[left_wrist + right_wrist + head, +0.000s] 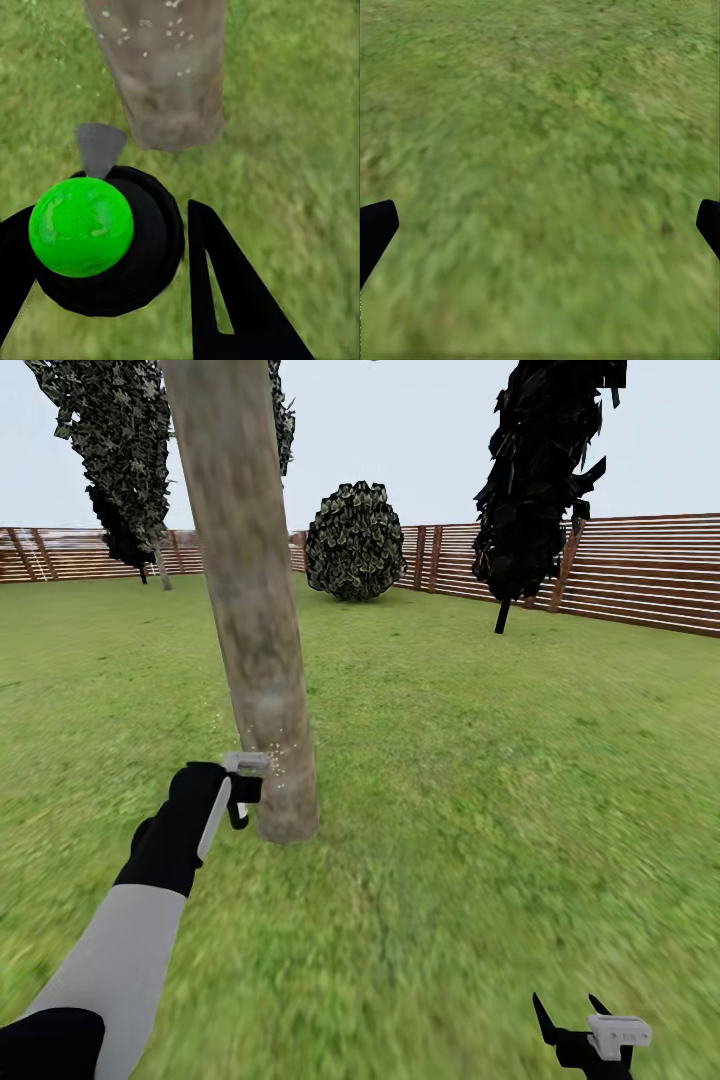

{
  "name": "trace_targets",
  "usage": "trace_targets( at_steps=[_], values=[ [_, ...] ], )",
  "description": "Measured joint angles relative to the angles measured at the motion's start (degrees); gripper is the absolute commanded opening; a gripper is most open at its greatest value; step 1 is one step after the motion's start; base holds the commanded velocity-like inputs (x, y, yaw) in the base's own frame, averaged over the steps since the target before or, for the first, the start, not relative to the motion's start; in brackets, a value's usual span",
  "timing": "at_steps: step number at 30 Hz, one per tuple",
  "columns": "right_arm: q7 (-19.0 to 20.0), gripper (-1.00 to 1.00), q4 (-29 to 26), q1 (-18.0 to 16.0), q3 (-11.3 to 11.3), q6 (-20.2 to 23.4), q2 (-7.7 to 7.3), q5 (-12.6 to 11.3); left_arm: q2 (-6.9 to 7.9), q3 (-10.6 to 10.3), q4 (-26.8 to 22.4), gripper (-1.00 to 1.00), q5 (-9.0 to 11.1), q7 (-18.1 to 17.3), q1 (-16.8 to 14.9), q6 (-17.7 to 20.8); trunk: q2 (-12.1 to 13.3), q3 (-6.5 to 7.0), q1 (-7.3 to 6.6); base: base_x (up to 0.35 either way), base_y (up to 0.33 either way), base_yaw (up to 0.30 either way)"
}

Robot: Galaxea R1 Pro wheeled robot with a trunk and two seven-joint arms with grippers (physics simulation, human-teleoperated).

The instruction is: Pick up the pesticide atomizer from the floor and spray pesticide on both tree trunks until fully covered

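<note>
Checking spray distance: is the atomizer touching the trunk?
Apart. The left wrist view shows grass between the atomizer, held in the left gripper, and the trunk.

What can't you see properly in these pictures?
- Tree trunk: its top is cut off by the head view's upper edge.
- Atomizer: in the left wrist view its green ball and black body hide whatever lies below; in the head view the left gripper covers it.
- Right gripper: partly cut off by the head view's bottom edge.
- Spray specks: too small to judge how much bark is covered.
</note>
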Motion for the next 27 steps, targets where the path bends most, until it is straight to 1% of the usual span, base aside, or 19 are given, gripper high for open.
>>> trace_targets(
  at_steps=[3, 4, 6, 8, 9, 10, 11, 12, 13, 14, 16, 18, 19, 21, 23, 24, 25, 26, 27],
  values=[
    [-0.02, 1.0, -0.01, -0.02, 0.0, -0.01, -0.01, 0.02, 1.21, 0.53, -0.14, -1.0, -0.43, 0.01, 0.03, 0.02, 0.0, 0.0, 0.0, 0.0, 0.0, 0.0],
    [-0.02, 1.0, -0.01, -0.02, 0.0, -0.01, -0.01, 0.02, 2.31, 0.6, -0.15, -1.0, -0.55, 0.03, -0.01, 0.04, 0.0, 0.0, 0.0, 0.0, 0.0, 0.0],
    [-0.02, 1.0, 0.01, -0.01, 0.0, -0.01, 0.01, 0.02, 3.64, 0.66, -0.2, -1.0, -0.17, 0.01, -0.33, 0.09, 0.0, 0.0, 0.0, 0.0, 0.0, 0.0],
    [-0.02, 1.0, -0.01, 0.0, 0.0, -0.01, 0.01, 0.02, 4.04, 0.67, -0.23, -1.0, 0.21, -0.04, -1.06, 0.1, 0.0, 0.0, 0.0, 0.0, 0.0, 0.0],
    [-0.02, 1.0, -0.02, 0.0, 0.0, -0.01, 0.0, 0.02, 3.86, 0.65, -0.24, -1.0, 0.51, -0.09, -1.34, 0.09, 0.0, 0.0, 0.0, 0.0, 0.0, 0.0],
    [-0.02, 1.0, -0.02, -0.01, 0.0, -0.01, 0.01, 0.02, 3.59, 0.6, -0.29, -1.0, 0.65, -0.09, -1.47, 0.09, 0.0, 0.0, 0.0, 0.0, 0.0, 0.0],
    [-0.02, 1.0, -0.02, -0.01, 0.0, -0.01, -0.01, 0.02, 2.86, 0.49, -0.63, -1.0, 0.94, -0.11, -1.61, 0.09, 0.0, 0.0, 0.0, 0.0, 0.0, 0.0],
    [-0.02, 1.0, -0.02, -0.01, 0.0, -0.01, 0.0, 0.02, 0.89, 0.34, -1.42, -1.0, 0.84, -0.19, -1.79, 0.08, 0.0, 0.0, 0.0, 0.0, 0.0, 0.0],
    [0.0, 1.0, -0.03, 0.0, 0.0, 0.0, 0.0, 0.0, -0.39, 0.17, -1.71, -1.0, 1.09, -0.09, -1.86, 0.07, 0.0, 0.0, 0.0, 0.0, 0.0, 0.0],
    [0.0, 1.0, -0.03, -0.01, 0.0, 0.0, 0.01, 0.0, -2.01, 0.09, -1.94, -1.0, 0.51, -0.06, -1.96, 0.08, 0.0, 0.0, 0.0, 0.0, 0.0, 0.0],
    [0.0, 1.0, -0.03, -0.02, 0.0, 0.0, -0.02, -0.01, -3.92, 0.02, -2.14, -1.0, 0.27, 0.08, -2.51, 0.14, 0.0, 0.0, 0.0, 0.0, 0.0, 0.0],
    [0.0, 1.0, -0.03, -0.02, 0.0, 0.0, -0.02, 0.0, -4.04, 0.01, -2.17, -1.0, -0.18, 0.17, -2.77, 0.18, 0.0, 0.0, 0.0, 0.0, 0.0, 0.0],
    [0.0, 1.0, -0.03, -0.01, 0.0, 0.0, -0.01, 0.0, -3.83, 0.09, -2.18, -1.0, -0.36, 0.19, -2.88, 0.19, 0.0, 0.0, 0.0, 0.0, 0.0, 0.0],
    [0.0, 1.0, -0.03, -0.01, 0.0, 0.0, -0.03, 0.0, -2.66, 0.4, -2.23, -1.0, -1.61, 0.27, -2.97, 0.21, 0.0, 0.0, 0.0, 0.0, 0.0, 0.0],
    [0.0, 1.0, -0.03, -0.01, 0.0, 0.0, -0.01, 0.01, 0.11, 0.63, -2.27, -1.0, -3.11, 0.18, -3.02, 0.35, 0.0, 0.0, 0.0, 0.0, 0.0, 0.0],
    [-0.02, 1.0, -0.03, -0.02, 0.0, -0.01, -0.01, 0.02, 1.07, 0.72, -2.27, -1.0, -3.07, 0.19, -3.03, 0.4, 0.0, 0.0, 0.0, 0.0, 0.0, 0.0],
    [-0.02, 1.0, -0.03, 0.0, 0.0, -0.01, -0.01, 0.02, 2.37, 0.78, -2.27, -1.0, -3.15, 0.19, -3.04, 0.45, 0.0, 0.0, 0.0, 0.0, 0.0, 0.0],
    [-0.02, 1.0, -0.03, -0.01, 0.0, -0.01, -0.03, 0.02, 3.26, 0.82, -2.3, -1.0, -3.21, 0.18, -3.03, 0.47, 0.0, 0.0, 0.0, 0.0, 0.0, 0.0],
    [-0.02, 1.0, -0.03, -0.02, 0.0, -0.01, -0.03, 0.02, 3.52, 0.78, -2.33, -1.0, -2.59, 0.23, -2.99, 0.48, 0.0, 0.0, 0.0, 0.0, 0.0, 0.0]
  ],
)
